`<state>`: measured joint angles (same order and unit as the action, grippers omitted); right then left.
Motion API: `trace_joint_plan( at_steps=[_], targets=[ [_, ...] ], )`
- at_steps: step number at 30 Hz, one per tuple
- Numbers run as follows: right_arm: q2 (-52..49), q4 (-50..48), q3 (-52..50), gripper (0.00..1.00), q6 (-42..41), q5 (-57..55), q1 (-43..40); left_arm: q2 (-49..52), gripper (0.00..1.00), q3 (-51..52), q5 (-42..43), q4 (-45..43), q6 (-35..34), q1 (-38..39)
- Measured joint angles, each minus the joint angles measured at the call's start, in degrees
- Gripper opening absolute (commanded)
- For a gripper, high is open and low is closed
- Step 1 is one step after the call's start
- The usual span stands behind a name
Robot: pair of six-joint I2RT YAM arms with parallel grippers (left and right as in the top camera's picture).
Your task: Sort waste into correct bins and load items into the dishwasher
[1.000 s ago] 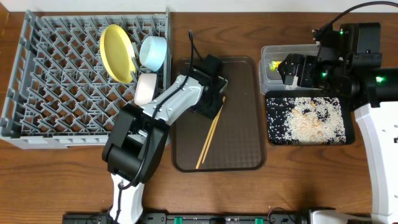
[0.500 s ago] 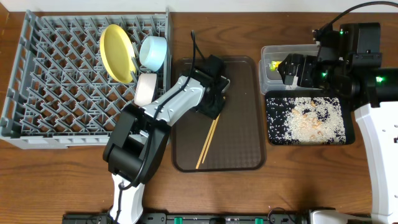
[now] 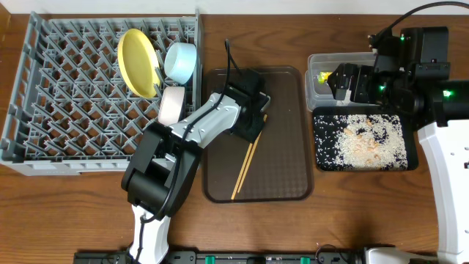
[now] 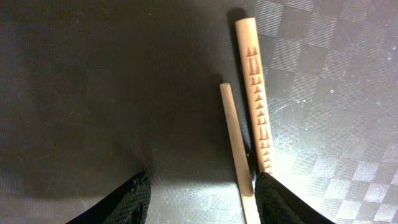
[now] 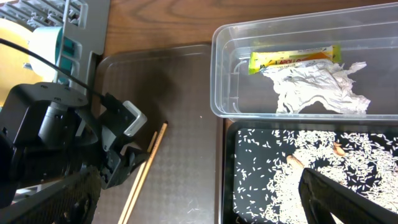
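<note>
The wooden chopsticks (image 3: 244, 165) lie side by side on the brown tray (image 3: 286, 147). My left gripper (image 3: 250, 126) is low over their upper ends and open. In the left wrist view one chopstick lies just inside the right finger of that gripper (image 4: 202, 202) and the other runs under that finger. The yellow plate (image 3: 138, 61), light blue bowl (image 3: 181, 61) and white bowl (image 3: 172, 106) stand in the grey dish rack (image 3: 66, 110). My right gripper (image 3: 344, 82) is open and empty above the clear tub (image 3: 316, 88). The tub (image 5: 224, 74) holds the wrapper (image 5: 295, 58) and crumpled paper (image 5: 317, 87). Rice (image 3: 359, 139) covers the black tray (image 3: 410, 158). The green cup is out of view.
The left arm's body (image 3: 157, 176) lies across the gap between the rack and the brown tray. The right arm's base (image 3: 447, 176) stands at the right edge. Bare wooden table (image 3: 344, 213) shows in front of the trays.
My left gripper has shifted slightly right and down onto the chopsticks' upper ends. The right arm and everything else have not moved.
</note>
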<state>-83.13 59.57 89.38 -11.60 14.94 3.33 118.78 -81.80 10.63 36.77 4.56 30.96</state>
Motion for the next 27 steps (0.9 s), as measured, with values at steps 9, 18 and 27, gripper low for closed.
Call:
trace_joint_plan(
  at_steps=[9, 18, 27],
  targets=[
    [0.0, 0.0, 0.0, 0.99, 0.0, 0.0, 0.0, -1.0, 0.5, 3.0, -0.3, -5.1, -0.9, 0.3],
    [0.0, 0.0, 0.0, 0.99, 0.0, 0.0, 0.0, -1.3, 0.19, 3.7, -0.4, -5.6, -1.8, 0.4],
    [0.0, 0.0, 0.0, 0.99, 0.0, 0.0, 0.0, -1.3, 0.08, 3.7, -0.2, -5.8, -1.9, 0.5]
  ],
)
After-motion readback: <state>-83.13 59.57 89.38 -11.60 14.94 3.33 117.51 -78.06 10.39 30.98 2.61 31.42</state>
